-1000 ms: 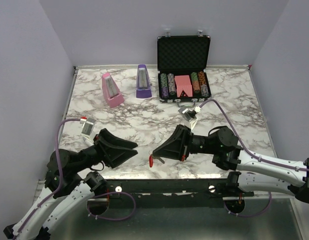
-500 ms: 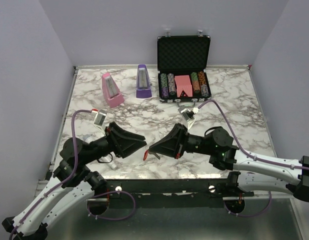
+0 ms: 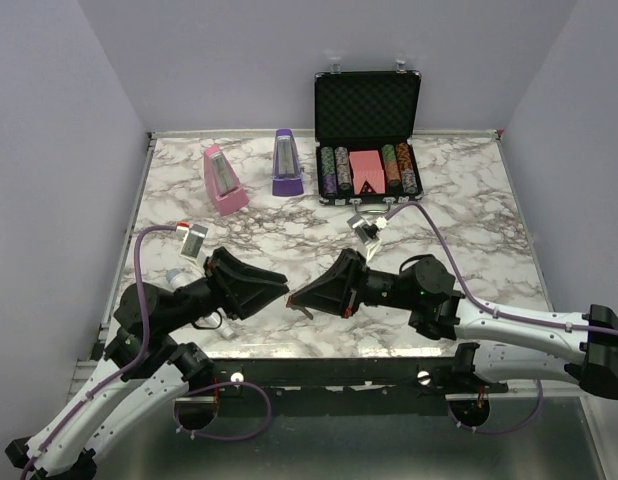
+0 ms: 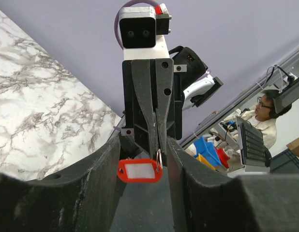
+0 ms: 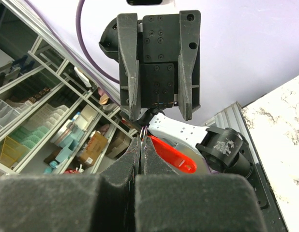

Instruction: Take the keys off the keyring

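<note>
**While the right gripper (image 4: 156,144) pinches a small red oblong plastic keyring (image 4: 140,170), the left gripper (image 3: 281,291) is held open just short of it**

As we look down from above, two white arms with purple cables rise from the near edge and bend inward. Their black wedge-shaped grippers meet tip to tip over the near part of a white marble-patterned table (image 3: 469,230) with grey veins.

Seen from the left wrist, the right gripper's two fingers are pressed together on a thin metal ring (image 4: 159,158). The keyring's red tag, with a white label window, hangs sideways just below those tips. The left gripper's own fingers (image 4: 91,186) stand apart, just short of the tag. Any keys are too small for us to make out.

From the right wrist we see the same closed fingertips with the red tag jutting out to their right. The left gripper faces us there with a clear gap between its fingers.

Farther back on the table stand a pink pyramid-shaped metronome (image 3: 224,180) and a purple pyramid-shaped metronome (image 3: 286,163), side by side but apart. At the far edge sits an open black case (image 3: 367,105) holding rows of poker chips (image 3: 335,170) around a pink rectangular card block (image 3: 364,172).
</note>
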You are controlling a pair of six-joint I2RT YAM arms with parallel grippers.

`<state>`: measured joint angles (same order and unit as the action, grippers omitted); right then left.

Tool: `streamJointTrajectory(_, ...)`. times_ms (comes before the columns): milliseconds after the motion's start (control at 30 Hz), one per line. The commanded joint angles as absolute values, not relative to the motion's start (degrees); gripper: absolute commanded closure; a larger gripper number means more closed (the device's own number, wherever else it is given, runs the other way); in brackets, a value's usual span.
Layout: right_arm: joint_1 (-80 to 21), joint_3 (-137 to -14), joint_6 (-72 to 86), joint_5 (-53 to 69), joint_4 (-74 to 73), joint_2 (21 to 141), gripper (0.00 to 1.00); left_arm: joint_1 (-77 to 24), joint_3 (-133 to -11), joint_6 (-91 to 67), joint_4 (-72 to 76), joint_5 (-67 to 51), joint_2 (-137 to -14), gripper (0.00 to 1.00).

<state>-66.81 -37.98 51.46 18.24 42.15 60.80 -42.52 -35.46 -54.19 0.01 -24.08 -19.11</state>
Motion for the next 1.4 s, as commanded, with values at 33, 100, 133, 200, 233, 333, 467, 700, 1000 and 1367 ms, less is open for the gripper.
streamJointTrajectory(33,-67.1,-39.9,51.3,19.5,44.6,62.0,0.99,-42.8,-34.8,-53.2,1.1,-24.4,-18.5,0.52)
streamJointTrajectory(100,-67.1,-40.1,51.2,19.5,44.6,62.2,0.99,-42.9,-34.9,-53.0,1.0,-24.8,-18.6,0.55)
streamJointTrajectory(133,-67.1,-40.2,51.1,19.4,44.6,62.3,0.99,-42.8,-34.9,-52.9,0.8,-24.9,-18.6,0.55)
streamJointTrajectory(200,-67.1,-40.3,51.0,19.3,44.6,62.3,0.99,-42.9,-34.9,-52.7,0.2,-24.9,-18.5,0.57)
streamJointTrajectory(233,-67.2,-40.3,50.8,19.2,44.5,62.1,0.99,-42.8,-34.9,-52.7,0.1,-24.8,-18.1,0.57)
streamJointTrajectory(333,-67.1,-40.2,50.6,18.9,43.9,61.7,0.99,-42.8,-34.4,-52.8,0.1,-24.2,-17.0,0.59)
streamJointTrajectory(467,-67.1,-39.7,50.7,19.1,44.6,62.0,0.99,-42.8,-34.3,-52.8,0.1,-23.9,-16.1,0.6)
streamJointTrajectory(700,-67.1,-40.3,50.6,19.3,45.2,62.7,0.99,-42.8,-35.3,-52.0,-2.2,-25.8,-17.0,0.6)
streamJointTrajectory(1000,-67.2,-41.0,50.4,19.6,44.6,63.5,0.99,-42.8,-35.3,-51.5,-2.5,-26.6,-17.1,0.62)
streamJointTrajectory(1367,-67.2,-40.9,50.6,20.6,45.4,64.4,0.99,-42.8,-35.9,-50.5,-2.9,-28.6,-17.3,0.71)
